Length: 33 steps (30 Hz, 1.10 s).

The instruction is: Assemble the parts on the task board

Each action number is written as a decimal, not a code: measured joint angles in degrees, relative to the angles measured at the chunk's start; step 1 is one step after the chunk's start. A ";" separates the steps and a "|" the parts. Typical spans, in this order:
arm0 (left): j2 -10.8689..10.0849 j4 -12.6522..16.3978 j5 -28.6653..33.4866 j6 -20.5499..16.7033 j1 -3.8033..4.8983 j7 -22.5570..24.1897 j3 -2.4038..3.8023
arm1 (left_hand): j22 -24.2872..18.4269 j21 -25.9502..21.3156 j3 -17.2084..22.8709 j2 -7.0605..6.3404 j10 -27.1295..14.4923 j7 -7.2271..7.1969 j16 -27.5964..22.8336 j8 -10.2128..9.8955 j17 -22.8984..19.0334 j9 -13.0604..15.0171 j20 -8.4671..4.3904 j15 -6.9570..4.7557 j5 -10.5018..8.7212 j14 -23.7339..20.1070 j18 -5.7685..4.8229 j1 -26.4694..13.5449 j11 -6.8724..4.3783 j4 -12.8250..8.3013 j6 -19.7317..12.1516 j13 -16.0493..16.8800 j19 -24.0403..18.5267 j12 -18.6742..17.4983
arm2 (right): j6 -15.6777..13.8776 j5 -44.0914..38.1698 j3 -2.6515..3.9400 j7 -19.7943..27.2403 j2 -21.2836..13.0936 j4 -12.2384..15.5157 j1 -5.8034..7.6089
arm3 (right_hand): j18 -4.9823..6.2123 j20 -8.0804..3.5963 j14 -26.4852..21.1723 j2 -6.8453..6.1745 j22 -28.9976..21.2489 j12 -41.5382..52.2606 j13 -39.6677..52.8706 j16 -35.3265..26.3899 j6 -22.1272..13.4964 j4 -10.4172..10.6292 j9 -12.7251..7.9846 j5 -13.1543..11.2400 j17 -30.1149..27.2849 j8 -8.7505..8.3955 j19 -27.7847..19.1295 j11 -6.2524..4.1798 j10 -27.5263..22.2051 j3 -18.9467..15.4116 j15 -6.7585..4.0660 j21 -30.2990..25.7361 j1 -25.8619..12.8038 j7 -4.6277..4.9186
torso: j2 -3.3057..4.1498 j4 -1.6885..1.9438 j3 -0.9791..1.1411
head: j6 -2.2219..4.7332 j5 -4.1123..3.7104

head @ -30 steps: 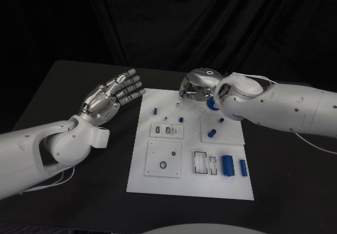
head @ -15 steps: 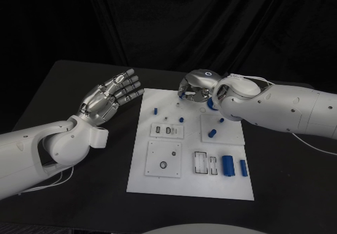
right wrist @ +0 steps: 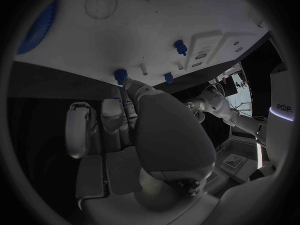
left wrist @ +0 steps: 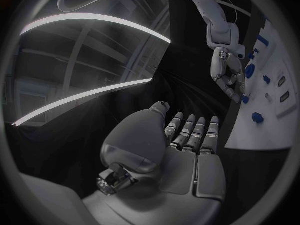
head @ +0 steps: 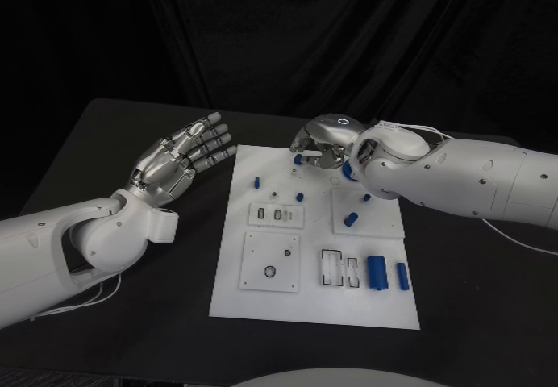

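Right hand curled — fingertips seemingly touching a blue part.

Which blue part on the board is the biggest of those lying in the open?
The thick blue cylinder at the near right of the task board, lying beside the slimmer blue piece. The other exposed parts are plainly smaller pegs.

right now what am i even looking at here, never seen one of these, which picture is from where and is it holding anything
A two-armed robot with silver hands sits at a black table. The head view looks down from its head; the two round pictures come from cameras at its wrists. On the table lies a white task board with small blue parts. The left hand hovers open beside the board, holding nothing. The right hand reaches over the board's far edge, fingertips at a small blue part; whether it grips it is unclear.
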 measured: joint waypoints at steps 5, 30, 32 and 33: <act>0.00 -0.03 0.03 0.05 0.00 0.00 0.00 | -0.07 0.00 0.16 0.00 0.00 0.21 0.00 0.00 0.00 0.00 0.00 0.00 0.00 0.00 0.00 0.00 0.00 -0.16 0.21 0.00 0.00 0.00 | 0.56 -0.01 -0.01 -0.10 0.59 -0.94 -0.05 | 0.01 -0.40 -0.56 -0.59 0.04 -0.88 0.00 -0.69 -2.91 0.64 -1.40 -1.29 -0.70 -1.81 -0.40 0.06 -3.87 -1.44 -0.56 -0.53 -0.59 -1.59 | -0.01 -0.04 -0.01 | -0.04 0.00; -0.61 0.02 0.15 0.29 -0.01 0.01 -0.01 | -0.06 0.00 0.64 0.00 0.00 0.42 0.45 0.22 0.11 -0.02 0.00 0.21 0.00 0.21 0.00 0.00 0.40 -0.31 0.42 -0.01 0.01 0.00 | -3.59 1.56 0.26 -0.54 -14.90 10.06 3.82 | 0.01 -2.60 -2.77 1.54 -1.94 34.42 20.94 -4.28 3.41 -0.18 -3.42 3.16 -4.22 0.68 -2.78 -4.76 -1.48 -6.44 -2.99 -3.91 0.31 0.91 | -0.02 -0.21 0.03 | 0.05 -0.20; -0.50 -0.05 0.17 0.30 -0.01 0.01 -0.01 | -0.06 0.00 0.64 0.00 0.00 0.42 0.83 0.22 0.11 0.00 0.00 0.42 0.00 0.43 0.00 0.00 0.41 -0.31 0.42 -0.01 0.01 0.00 | -3.17 1.88 -0.05 -1.07 -17.00 11.24 3.94 | 0.07 -2.73 -2.01 1.25 -1.83 49.34 34.56 -3.75 4.03 1.10 -3.48 2.47 -2.56 0.41 -2.53 -4.94 0.27 -7.10 -3.17 -4.33 -0.85 0.35 | -0.04 -0.27 0.03 | 0.07 -0.32; -0.42 -0.09 0.18 0.31 -0.01 0.01 -0.01 | -0.06 0.00 0.64 0.00 0.00 0.42 0.84 0.22 0.11 0.03 0.00 0.42 0.00 0.43 0.00 0.00 0.41 -0.31 0.42 -0.01 0.00 0.00 | -2.88 2.03 -0.21 -1.36 -17.75 11.60 3.95 | 0.07 -2.77 -0.70 1.32 -1.06 59.70 47.40 -1.79 4.30 1.69 -3.46 2.47 1.13 0.40 -1.94 -5.38 7.02 -7.53 -3.46 -3.82 -2.03 0.09 | -0.07 -0.29 0.03 | 0.08 -0.40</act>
